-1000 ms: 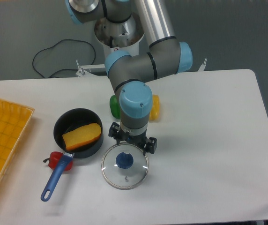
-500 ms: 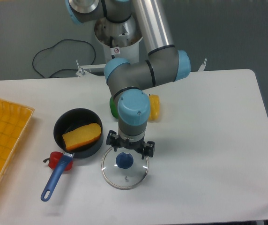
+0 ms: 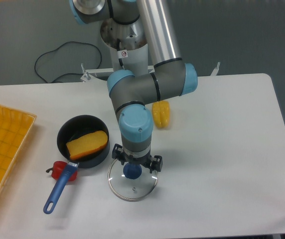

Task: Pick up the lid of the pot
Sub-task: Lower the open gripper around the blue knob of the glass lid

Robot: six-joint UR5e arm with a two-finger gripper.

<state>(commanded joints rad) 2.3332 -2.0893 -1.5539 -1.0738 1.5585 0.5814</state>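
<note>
The pot lid (image 3: pixel 133 189) lies flat on the surface (image 3: pixel 222 179), just to the right of the black pan (image 3: pixel 65 130) as the camera sees it and closer to the camera. It is see-through, with a thin metallic rim and a blue knob (image 3: pixel 132 171) in the middle. The hand (image 3: pixel 136 162) is to the right of the pan too, pointing down over the lid. Its fingers are well spread, one on each side of the knob, and it has hold of nothing that I can see; I cannot tell whether either finger touches the lid.

In the pan is an orange-brown piece (image 3: pixel 87 145), set at a slant. The blue handle (image 3: pixel 58 193) reaches from the pan toward the camera and to the left, passing in front of a red item (image 3: pixel 59 170) right by the pan. Beyond the pan and well to its right, partly behind the arm (image 3: pixel 136 122), is a yellow item (image 3: pixel 161 114). An orange tray (image 3: pixel 13 130) stands left of the pan.
</note>
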